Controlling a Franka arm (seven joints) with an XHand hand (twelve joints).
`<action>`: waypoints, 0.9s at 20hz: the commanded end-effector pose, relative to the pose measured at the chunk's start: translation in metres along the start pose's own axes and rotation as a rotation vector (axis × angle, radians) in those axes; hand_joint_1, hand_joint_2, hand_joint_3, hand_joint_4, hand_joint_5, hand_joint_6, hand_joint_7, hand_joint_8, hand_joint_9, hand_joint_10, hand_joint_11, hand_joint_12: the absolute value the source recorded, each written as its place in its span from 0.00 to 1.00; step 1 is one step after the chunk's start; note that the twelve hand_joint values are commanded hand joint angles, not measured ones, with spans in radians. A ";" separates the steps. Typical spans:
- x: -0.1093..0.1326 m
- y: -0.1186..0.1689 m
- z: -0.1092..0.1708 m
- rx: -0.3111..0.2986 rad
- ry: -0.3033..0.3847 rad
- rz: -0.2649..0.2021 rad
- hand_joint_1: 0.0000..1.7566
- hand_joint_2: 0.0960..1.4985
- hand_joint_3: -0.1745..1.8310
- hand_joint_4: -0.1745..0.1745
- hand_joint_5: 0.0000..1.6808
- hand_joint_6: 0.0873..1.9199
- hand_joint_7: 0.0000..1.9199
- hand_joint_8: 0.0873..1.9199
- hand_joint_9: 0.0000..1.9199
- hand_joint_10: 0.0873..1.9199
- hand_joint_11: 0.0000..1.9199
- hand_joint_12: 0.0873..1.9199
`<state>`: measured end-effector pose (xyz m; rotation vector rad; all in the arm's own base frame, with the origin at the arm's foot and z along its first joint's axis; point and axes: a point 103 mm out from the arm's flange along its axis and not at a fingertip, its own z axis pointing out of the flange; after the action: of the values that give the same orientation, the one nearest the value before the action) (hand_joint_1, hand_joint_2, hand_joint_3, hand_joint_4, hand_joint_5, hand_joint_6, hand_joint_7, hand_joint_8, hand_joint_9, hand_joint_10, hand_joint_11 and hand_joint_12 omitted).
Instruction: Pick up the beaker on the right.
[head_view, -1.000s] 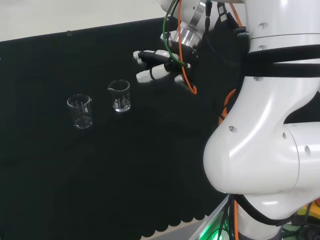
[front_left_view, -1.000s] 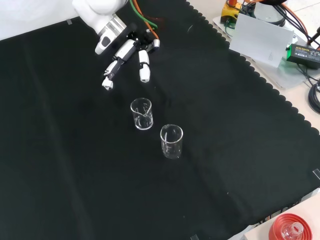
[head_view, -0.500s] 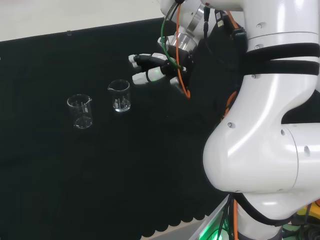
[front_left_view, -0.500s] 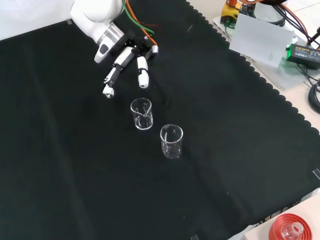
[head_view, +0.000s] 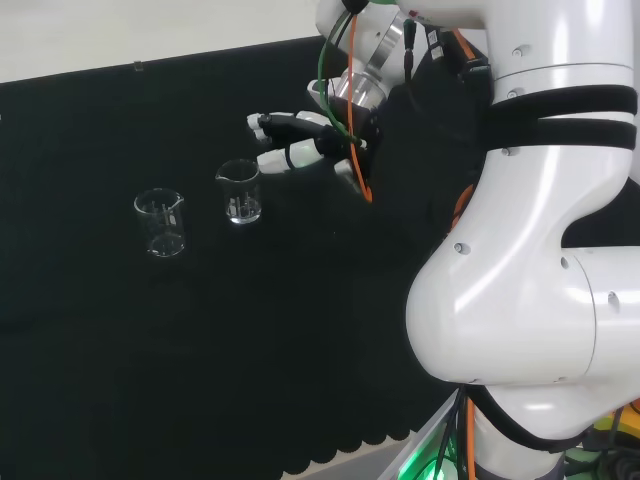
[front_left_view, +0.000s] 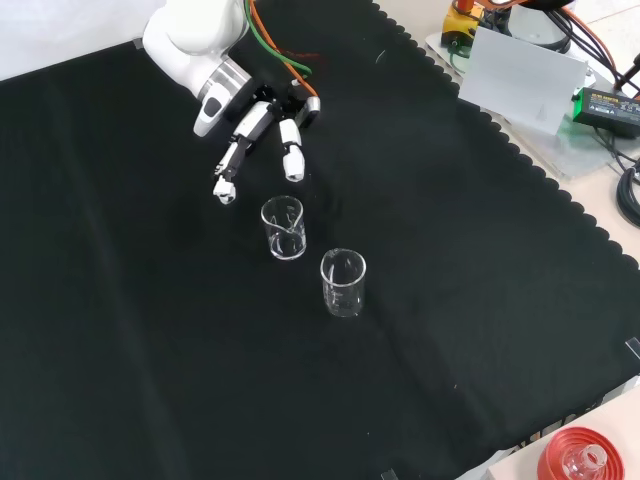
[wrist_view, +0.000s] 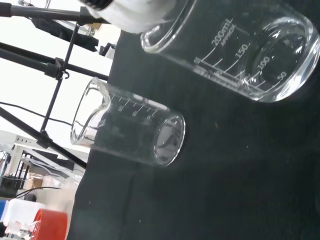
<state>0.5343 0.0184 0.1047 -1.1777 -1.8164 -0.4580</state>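
Two clear glass beakers stand upright on the black cloth. In the head view the right beaker (head_view: 240, 191) stands beside the left beaker (head_view: 161, 222). The front view has them one behind the other, the nearer-to-hand beaker (front_left_view: 283, 227) above the other beaker (front_left_view: 343, 282). The hand (head_view: 300, 140) hovers just right of the right beaker in the head view, fingers straight and spread, holding nothing. Seen from the front, the hand (front_left_view: 258, 122) is a short gap above that beaker. Up close in the wrist view are the near beaker (wrist_view: 240, 47) and the far beaker (wrist_view: 130, 131).
The arm's white links (head_view: 530, 230) stand at the right of the head view. Off the cloth's corner in the front view lie a grey box (front_left_view: 525, 78) and cables. A red ribbed stand (front_left_view: 585, 455) sits beyond the cloth's near edge.
The hand has moved down and toward the right beaker, closing the gap in both views. Its fingers stay spread. The beakers have not moved.
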 end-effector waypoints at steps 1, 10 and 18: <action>0.004 -0.009 0.006 0.011 -0.031 -0.022 0.56 0.54 0.00 0.32 0.16 0.00 0.05 0.24 0.06 0.31 0.00 0.45; -0.001 -0.015 0.023 0.013 -0.042 -0.015 0.55 0.54 0.00 0.33 0.15 0.00 0.04 0.24 0.05 0.30 0.00 0.42; -0.012 -0.010 0.033 -0.026 -0.012 0.003 0.55 0.54 0.00 0.33 0.15 0.00 0.04 0.23 0.05 0.30 0.00 0.40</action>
<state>0.5111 0.0290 0.0851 -1.1895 -1.8380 -0.4589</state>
